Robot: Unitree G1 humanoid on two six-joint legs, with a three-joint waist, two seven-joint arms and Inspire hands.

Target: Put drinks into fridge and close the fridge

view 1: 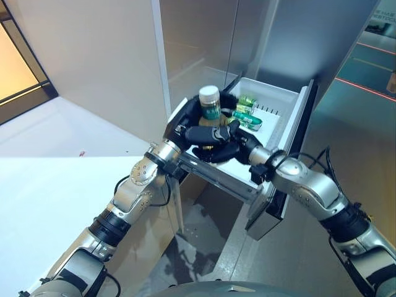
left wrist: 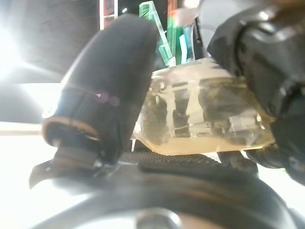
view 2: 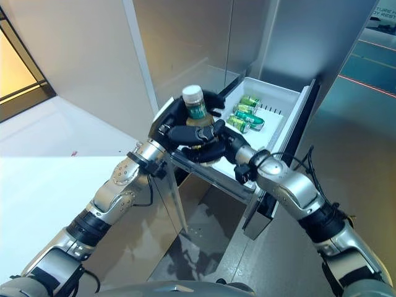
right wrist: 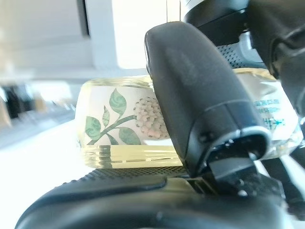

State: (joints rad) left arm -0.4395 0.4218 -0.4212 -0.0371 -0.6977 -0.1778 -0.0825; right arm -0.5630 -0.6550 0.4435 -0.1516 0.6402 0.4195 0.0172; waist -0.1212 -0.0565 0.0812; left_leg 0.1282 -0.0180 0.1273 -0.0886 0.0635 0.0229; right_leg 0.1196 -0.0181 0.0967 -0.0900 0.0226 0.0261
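A pale drink bottle (view 1: 210,103) with a white cap and a green label stands upright between both hands, above the near left corner of the open white fridge drawer (view 1: 291,117). My left hand (view 1: 197,133) is curled round its upper part from the left. My right hand (view 1: 230,143) grips it from the right and below. In the left wrist view the thumb (left wrist: 109,81) presses the bottle's clear side (left wrist: 205,114). In the right wrist view the thumb (right wrist: 200,95) lies across the flowered label (right wrist: 119,119). Green cans (view 1: 247,114) lie in the drawer.
The drawer's dark front panel (view 1: 281,204) juts out toward me at the right. Steel fridge walls (view 1: 198,43) rise behind the drawer. A white table (view 1: 49,185) lies at the left, close under my left arm. Grey floor shows below the drawer.
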